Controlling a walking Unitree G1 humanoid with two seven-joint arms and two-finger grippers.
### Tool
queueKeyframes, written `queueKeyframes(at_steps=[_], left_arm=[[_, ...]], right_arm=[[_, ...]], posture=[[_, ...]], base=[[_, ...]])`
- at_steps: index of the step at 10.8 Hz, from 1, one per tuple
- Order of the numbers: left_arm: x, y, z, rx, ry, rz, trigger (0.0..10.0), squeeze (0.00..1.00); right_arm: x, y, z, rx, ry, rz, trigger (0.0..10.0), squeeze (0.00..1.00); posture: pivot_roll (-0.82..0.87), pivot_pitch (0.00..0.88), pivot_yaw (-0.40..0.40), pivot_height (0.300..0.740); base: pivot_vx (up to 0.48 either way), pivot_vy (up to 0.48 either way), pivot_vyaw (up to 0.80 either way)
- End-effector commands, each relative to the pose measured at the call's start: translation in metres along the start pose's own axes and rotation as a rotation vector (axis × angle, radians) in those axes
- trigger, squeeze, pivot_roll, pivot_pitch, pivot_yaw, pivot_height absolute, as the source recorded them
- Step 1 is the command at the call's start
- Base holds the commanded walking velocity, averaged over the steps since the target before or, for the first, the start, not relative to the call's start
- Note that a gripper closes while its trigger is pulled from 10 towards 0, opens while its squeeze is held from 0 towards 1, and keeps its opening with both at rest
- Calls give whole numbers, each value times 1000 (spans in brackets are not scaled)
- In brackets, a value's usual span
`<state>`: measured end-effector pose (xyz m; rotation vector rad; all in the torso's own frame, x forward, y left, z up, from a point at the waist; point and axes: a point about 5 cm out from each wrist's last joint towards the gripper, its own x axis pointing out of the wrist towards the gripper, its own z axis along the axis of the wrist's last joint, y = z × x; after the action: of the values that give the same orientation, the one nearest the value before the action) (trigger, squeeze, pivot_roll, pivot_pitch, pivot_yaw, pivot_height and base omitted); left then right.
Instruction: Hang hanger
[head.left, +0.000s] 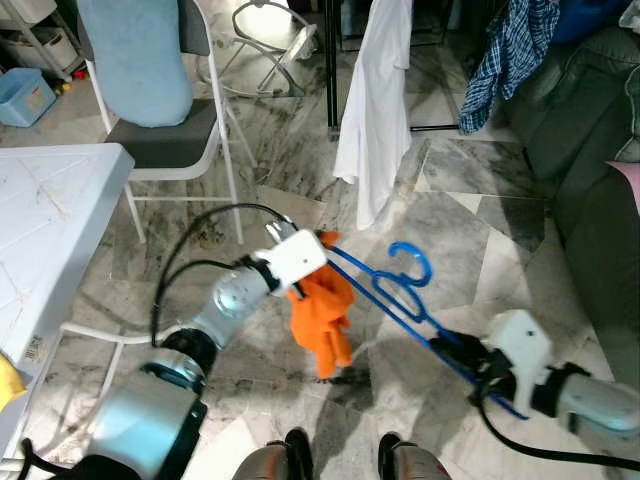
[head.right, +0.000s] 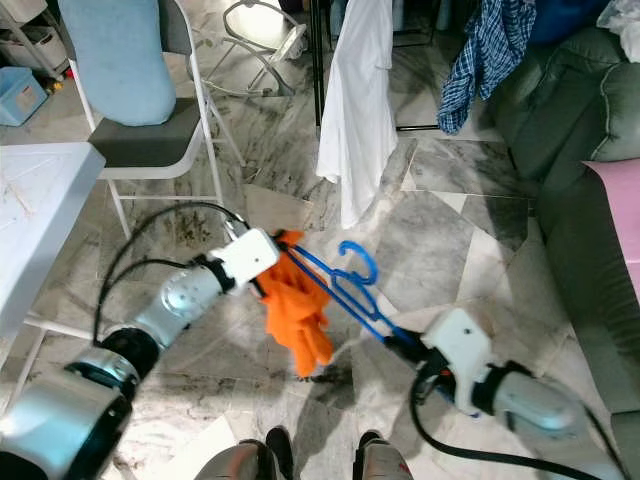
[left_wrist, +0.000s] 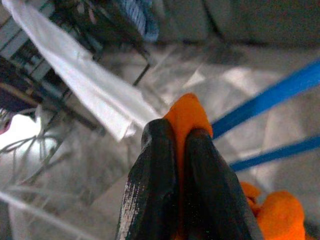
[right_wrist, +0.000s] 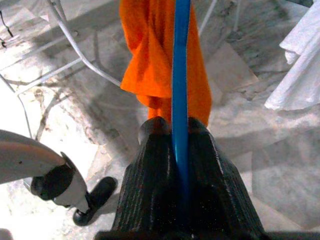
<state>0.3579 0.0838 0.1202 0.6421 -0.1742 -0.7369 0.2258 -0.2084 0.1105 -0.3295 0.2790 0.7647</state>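
Your left claw (left_wrist: 180, 150) is clenched on the orange cloth (head.left: 320, 310); your right claw (right_wrist: 181, 145) grips the blue hanger (head.left: 400, 290), held low over the floor (head.left: 450, 230) between both arms. The hanger's far end is hidden behind cloth. A white shirt (head.left: 375, 110) hangs beyond.

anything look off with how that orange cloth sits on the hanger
Yes. The orange cloth hangs bunched at one end of the blue hanger, not spread across it. The left gripper pinches it; the right gripper clamps the hanger's other end.

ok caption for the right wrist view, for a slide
Right gripper shut on the blue hanger, orange cloth hanging from it above the marble floor.
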Motion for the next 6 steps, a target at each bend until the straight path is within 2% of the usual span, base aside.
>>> queueKeyframes(at_steps=[1,2,3,4,6], left_arm=[[1,0,9,-8,-81,-4,10000,0],[2,1,14,-19,-113,-1,10000,0],[3,6,23,-46,-183,3,10000,0],[4,13,40,-69,-298,14,10000,0],[4,14,59,-85,-429,-34,10000,0]], right_arm=[[7,7,1,8,-14,31,10000,0],[9,6,-2,13,-9,23,10000,0],[13,5,-7,37,-12,1,10000,0],[16,2,-15,57,0,-35,10000,0],[17,-6,-30,77,29,-109,10000,0]], posture=[[-220,214,127,740],[-219,214,127,740],[-218,213,128,740],[-213,213,128,740],[-202,210,127,740]], base=[[0,0,0],[0,0,0],[0,0,0],[0,0,0],[0,0,0]])
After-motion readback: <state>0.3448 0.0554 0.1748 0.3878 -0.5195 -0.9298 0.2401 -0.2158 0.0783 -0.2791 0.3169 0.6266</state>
